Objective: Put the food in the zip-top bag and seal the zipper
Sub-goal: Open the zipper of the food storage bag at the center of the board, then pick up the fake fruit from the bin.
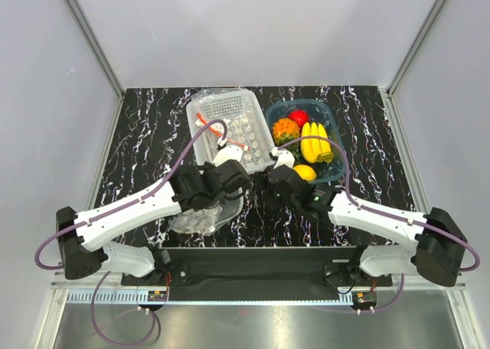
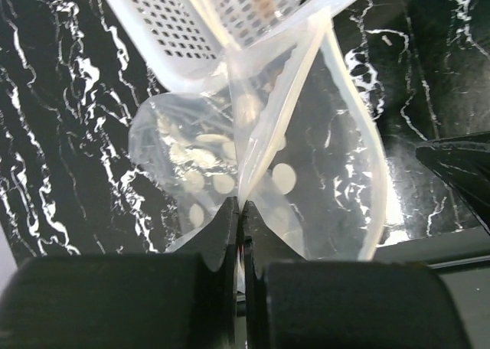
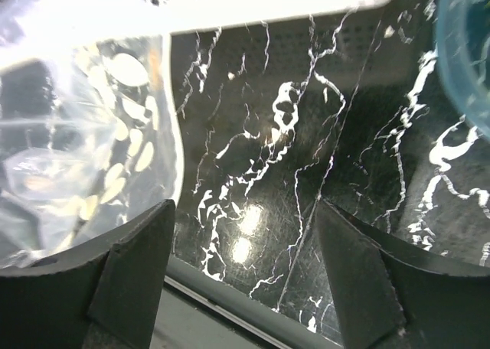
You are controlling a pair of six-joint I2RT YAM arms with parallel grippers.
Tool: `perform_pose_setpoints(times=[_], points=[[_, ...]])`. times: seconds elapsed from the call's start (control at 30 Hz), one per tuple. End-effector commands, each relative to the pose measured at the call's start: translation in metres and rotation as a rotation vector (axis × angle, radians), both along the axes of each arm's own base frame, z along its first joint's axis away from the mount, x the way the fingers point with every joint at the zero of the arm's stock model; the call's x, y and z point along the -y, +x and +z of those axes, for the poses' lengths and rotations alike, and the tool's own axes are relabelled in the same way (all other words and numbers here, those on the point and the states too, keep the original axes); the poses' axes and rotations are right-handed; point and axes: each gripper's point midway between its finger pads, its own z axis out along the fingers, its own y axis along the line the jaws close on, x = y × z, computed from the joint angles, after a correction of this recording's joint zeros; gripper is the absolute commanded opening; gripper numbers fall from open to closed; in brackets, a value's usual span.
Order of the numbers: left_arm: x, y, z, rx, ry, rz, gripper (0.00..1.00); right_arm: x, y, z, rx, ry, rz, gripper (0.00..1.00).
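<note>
Bag [image 2: 306, 181] is pinched in your left gripper [image 2: 239, 205], jaws tight on a fold of plastic, its far end reaching the white basket [image 2: 176, 27]. Your right gripper [image 3: 245, 211] gapes wide, holding nothing (just table [image 3: 253, 150] below). You have other food [image 1: 315, 144] in the blue tub [image 1: 325, 118], far right.

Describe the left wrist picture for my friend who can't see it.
The left tool is pinched shut on a clear bag with white dots. The crumpled bag is over a black marbled table, with a white holey basket just beyond it.
</note>
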Motion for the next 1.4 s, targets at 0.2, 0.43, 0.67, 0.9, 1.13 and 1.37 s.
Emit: perform_pose_setpoints(times=[0.2,0.43,0.67,0.9,1.13,1.37], points=[[0.019,0.003,-0.001,-0.004,-0.06,-0.047,0.0,0.04,0.035,0.055,0.074,0.046,-0.071,0.81],[0.023,0.001,0.002,-0.007,-0.086,-0.066,0.0,0.094,0.08,0.054,0.05,-0.02,-0.189,0.8],[0.027,0.001,0.004,-0.006,-0.107,-0.09,0.0,0.117,0.119,0.048,0.022,-0.023,-0.246,0.8],[0.029,0.0,0.004,-0.01,-0.112,-0.111,0.0,0.119,0.165,0.037,-0.005,-0.104,-0.269,0.84],[0.03,-0.004,0.006,-0.017,-0.133,-0.133,0.0,0.121,0.193,0.009,-0.046,-0.167,-0.287,0.83],[0.03,-0.007,0.007,-0.022,-0.143,-0.144,0.0,0.113,0.208,-0.02,-0.096,-0.184,-0.27,0.84]])
